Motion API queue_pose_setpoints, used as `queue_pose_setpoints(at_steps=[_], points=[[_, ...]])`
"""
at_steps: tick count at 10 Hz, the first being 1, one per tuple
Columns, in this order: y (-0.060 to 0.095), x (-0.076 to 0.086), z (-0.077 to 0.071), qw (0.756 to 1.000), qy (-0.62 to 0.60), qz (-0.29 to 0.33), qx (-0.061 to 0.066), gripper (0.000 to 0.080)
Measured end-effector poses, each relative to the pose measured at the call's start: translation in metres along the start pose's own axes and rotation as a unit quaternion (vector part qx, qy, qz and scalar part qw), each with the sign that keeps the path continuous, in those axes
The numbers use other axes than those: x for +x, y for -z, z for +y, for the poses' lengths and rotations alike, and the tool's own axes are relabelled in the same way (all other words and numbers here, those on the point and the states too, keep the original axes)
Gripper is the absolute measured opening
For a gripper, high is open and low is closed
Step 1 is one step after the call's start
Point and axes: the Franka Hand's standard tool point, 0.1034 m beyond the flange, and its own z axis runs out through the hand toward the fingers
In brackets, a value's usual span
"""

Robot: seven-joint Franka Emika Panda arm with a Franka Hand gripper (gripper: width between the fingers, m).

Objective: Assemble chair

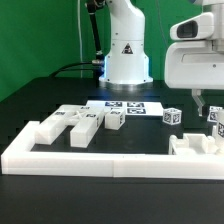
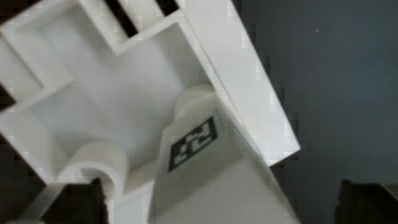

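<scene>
A green backdrop is seen behind a black bench, at whose far edge the arm's white base is mounted. The marker board lies flat just in front of that base. A low white border rail runs along the near edge and turns inward toward the corner at the exterior view's left.

The chair is found in loose white pieces. A slotted slab is laid inside the rail's bend, near the edge at the exterior view's left. A small block is set just beside it, toward the middle, and a tagged cube stands apart from it, further toward the exterior view's right. A larger framed part rests behind the rail, near the corner at the exterior view's right.

The pincer is held above that framed part. In the wrist view its dark fingers are spread wide, one on either side of the part, and a square tag is seen between them. The pincer is released; nothing is clamped.
</scene>
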Motion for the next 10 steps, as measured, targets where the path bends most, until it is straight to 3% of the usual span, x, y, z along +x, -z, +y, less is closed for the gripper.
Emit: queue_pose_setpoints(at_steps=[3, 4, 6, 8, 9, 10], points=[[0.0037, 0.0021, 0.0010, 0.985, 0.169, 0.000, -0.022, 0.0649], [0.0063, 0.0047, 0.0019, 0.972, 0.233, 0.004, -0.026, 0.0649], [0.0056, 0.0053, 0.0040, 0.968, 0.250, 0.002, -0.026, 0.0649], [0.0055, 0.0053, 0.0041, 0.968, 0.249, 0.002, -0.026, 0.0376], [0.0054, 0.0054, 0.0040, 0.972, 0.234, 0.003, -0.026, 0.0284], [0.0055, 0.0054, 0.0040, 0.973, 0.230, 0.003, -0.026, 0.0284]])
